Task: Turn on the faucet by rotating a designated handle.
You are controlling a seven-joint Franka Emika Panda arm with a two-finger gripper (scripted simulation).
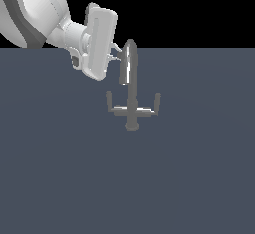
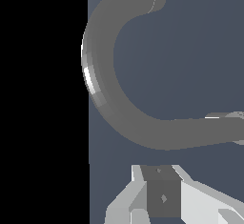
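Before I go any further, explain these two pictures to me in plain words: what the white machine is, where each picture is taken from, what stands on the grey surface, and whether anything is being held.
Both pictures are computer renders of a simulation, not real photos. The white machine is a robot arm. At its end sits a claw with two fingers for grasping.

The exterior view comes from a camera off the arm that sees the whole scene. The wrist view comes from a camera on the arm's wrist, so it shows the claw's fingers close up.

On the flat grey surface stands one thing: a small metal faucet. It has a tall arched spout and two L-shaped side levers, one on the exterior view's left and one on its right.

The claw is up beside the spout, not at either lever. Nothing appears to be held, though the pictures do not clearly show whether it is open.
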